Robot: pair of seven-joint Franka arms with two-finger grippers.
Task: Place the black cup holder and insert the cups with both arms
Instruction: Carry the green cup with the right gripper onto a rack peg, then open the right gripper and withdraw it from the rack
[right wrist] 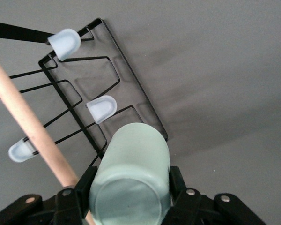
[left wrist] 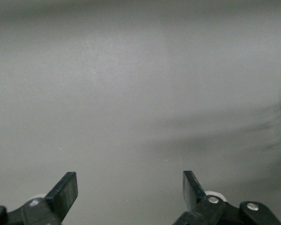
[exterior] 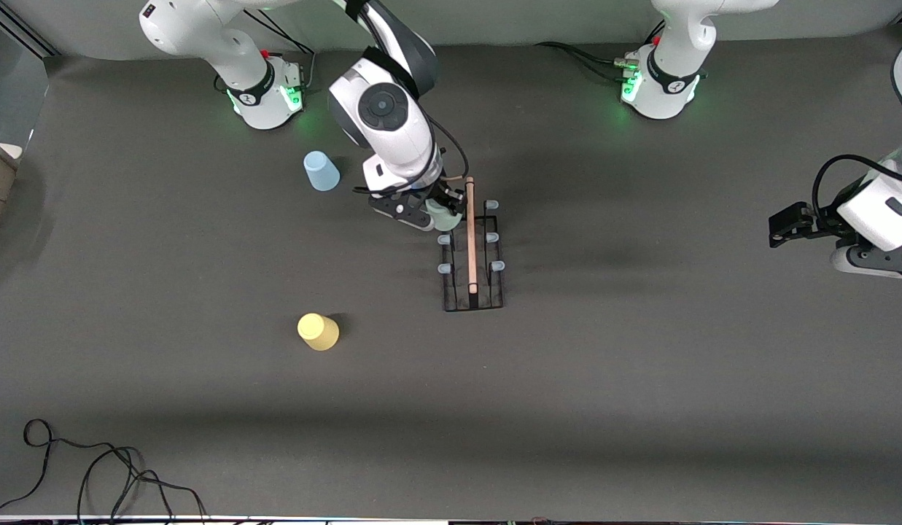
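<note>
Blue cup (exterior: 321,170) and yellow cup (exterior: 318,332) sit mouth-down on the table (exterior: 640,379), at roughly 10 and 8 o'clock of the black cup holder (exterior: 472,255), awaiting pickup. Right gripper (exterior: 437,211) pinches the green cup (right wrist: 131,180) over the holder's 12 o'clock end, mouth leading, likely to slip onto a prong (right wrist: 102,108). Left gripper (exterior: 786,222), spread and empty, waits near the table's 3 o'clock edge.
</note>
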